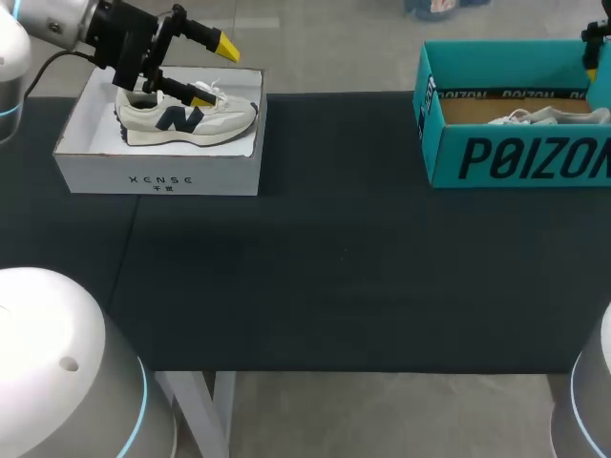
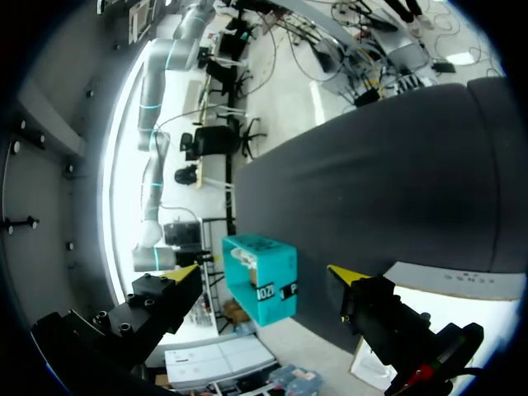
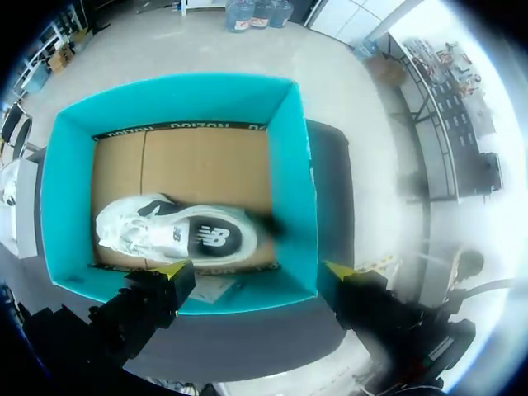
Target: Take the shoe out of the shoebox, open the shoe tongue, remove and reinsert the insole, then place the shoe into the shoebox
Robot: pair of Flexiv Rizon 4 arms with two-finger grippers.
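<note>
Black-covered table (image 1: 315,267), two arms, two boxes.

Far left corner: open white cardboard shoebox (image 1: 158,176). A cream running shoe with a navy side logo (image 1: 191,119) sits upright in it on its sole, toe toward the middle of the table.

Left gripper (image 1: 215,72) hangs over the heel end of that shoe. From overhead its lower yellow tip overlaps the laces. Contact cannot be told. In the left wrist view the left gripper (image 2: 264,270) has its fingers spread wide with nothing between them. Ahead of it are bare tabletop and the far box, and the white box's rim (image 2: 462,280) shows beside one finger.

Far right corner: open teal cardboard shoebox (image 1: 516,157) with a brown cardboard floor. A white sneaker with a dark insole (image 3: 177,235) sits in it upright on its sole, near the wall closest to the gripper.

Right gripper (image 3: 256,268) is above the teal box's near wall (image 3: 289,165), fingers wide apart, gripping nothing.
</note>
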